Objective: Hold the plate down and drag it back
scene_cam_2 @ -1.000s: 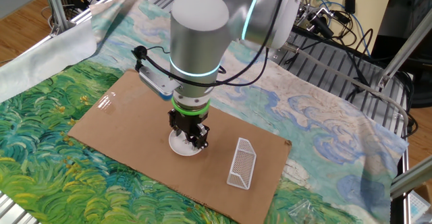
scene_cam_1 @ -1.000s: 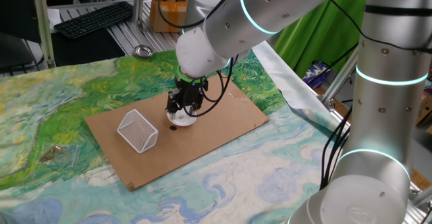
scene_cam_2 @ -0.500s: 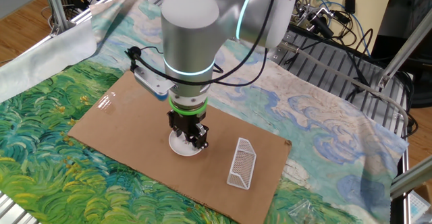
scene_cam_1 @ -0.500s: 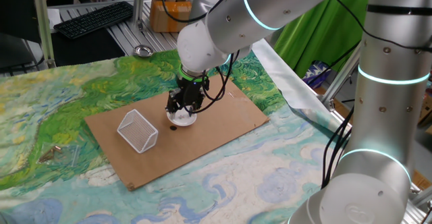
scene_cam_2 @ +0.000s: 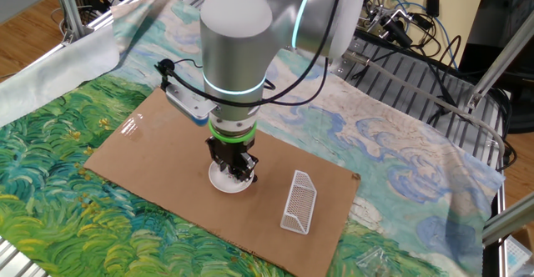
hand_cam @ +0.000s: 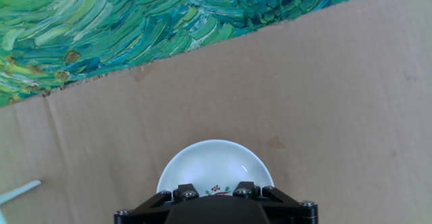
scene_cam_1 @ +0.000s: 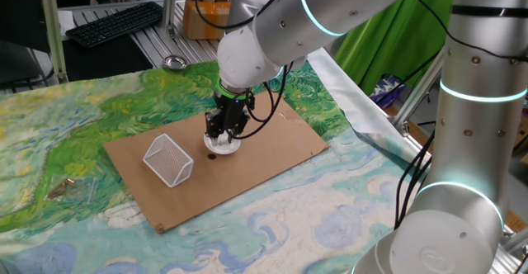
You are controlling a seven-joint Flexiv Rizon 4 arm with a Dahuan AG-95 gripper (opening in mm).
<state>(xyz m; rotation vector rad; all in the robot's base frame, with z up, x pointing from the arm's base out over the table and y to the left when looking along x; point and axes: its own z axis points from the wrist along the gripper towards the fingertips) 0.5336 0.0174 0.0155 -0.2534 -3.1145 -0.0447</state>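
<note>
The plate is a small white dish on a brown cardboard sheet. My gripper stands upright on it, tips pressed into its bowl, fingers partly open and holding nothing. In the other fixed view the gripper covers part of the plate. In the hand view the plate lies at the bottom centre, with tiny dark specks beside the gripper. The fingertips are hidden there.
A white wire mesh basket lies on the cardboard left of the plate; it also shows in the other fixed view. A small metal bowl and a keyboard sit at the back. Painted cloth covers the table.
The gripper and plate have stayed in place. The arm's upper links have swung a little. The basket has not moved.
</note>
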